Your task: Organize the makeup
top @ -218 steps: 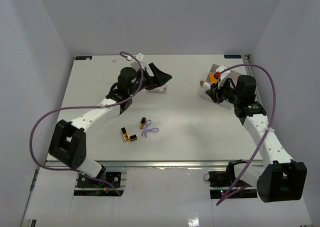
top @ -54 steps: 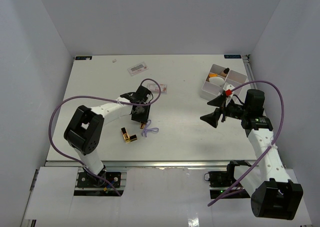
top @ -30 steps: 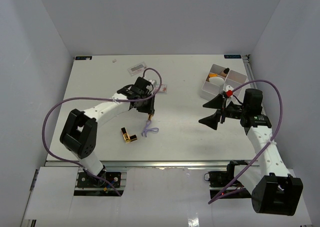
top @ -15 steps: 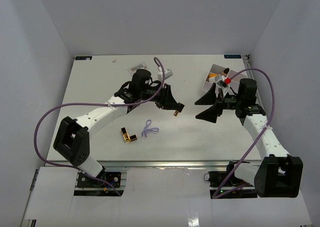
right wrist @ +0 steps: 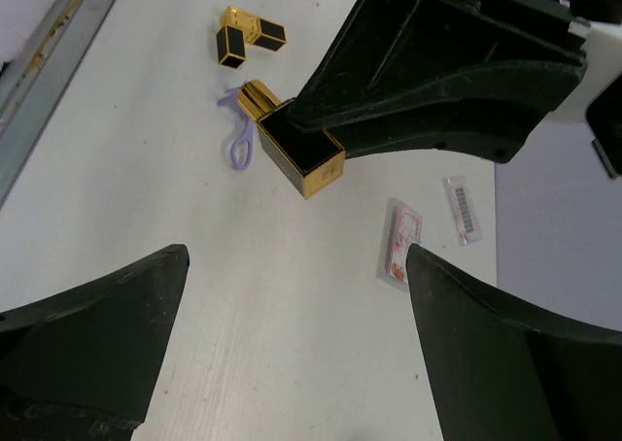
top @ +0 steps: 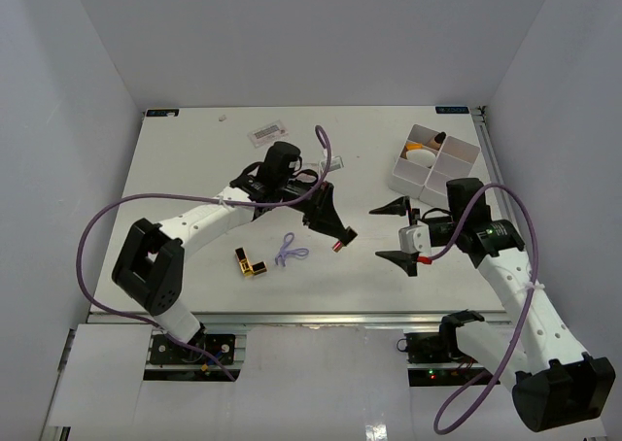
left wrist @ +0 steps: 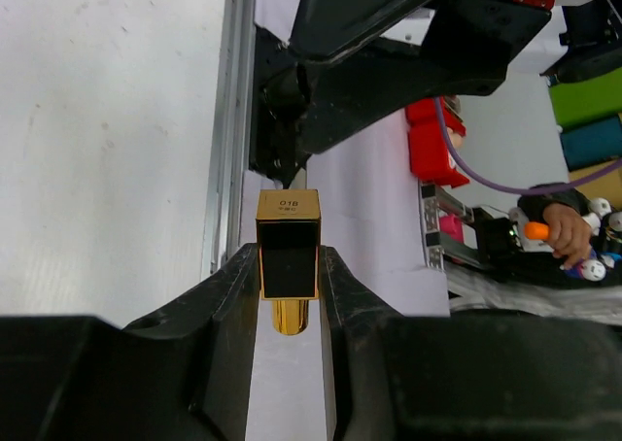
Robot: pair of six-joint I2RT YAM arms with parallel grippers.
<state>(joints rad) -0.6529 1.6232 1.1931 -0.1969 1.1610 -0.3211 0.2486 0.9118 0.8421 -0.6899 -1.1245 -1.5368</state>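
Note:
My left gripper (top: 337, 237) is shut on a gold-and-black lipstick tube (top: 342, 243), held above the middle of the table. In the left wrist view the tube (left wrist: 288, 242) sits squarely between the jaws, its square labelled end pointing back towards the camera. My right gripper (top: 397, 233) stands wide open just right of it, facing it, with nothing between its fingers. The right wrist view shows the held tube (right wrist: 296, 150) ahead of my open right gripper (right wrist: 296, 256). Two more lipstick tubes (top: 250, 263) lie together on the table at front left. Flat clear packets (right wrist: 400, 244) lie further back.
A white compartment tray (top: 466, 151) stands at the back right with a beige sponge (top: 420, 153) inside. A purple eyelash curler lies beside the two loose tubes. Another packet (top: 267, 130) lies near the back edge.
My left arm has swung right and forward, carrying the lipstick tube towards the table's middle. My right gripper has dropped forward and turned left to face it, opening wide.

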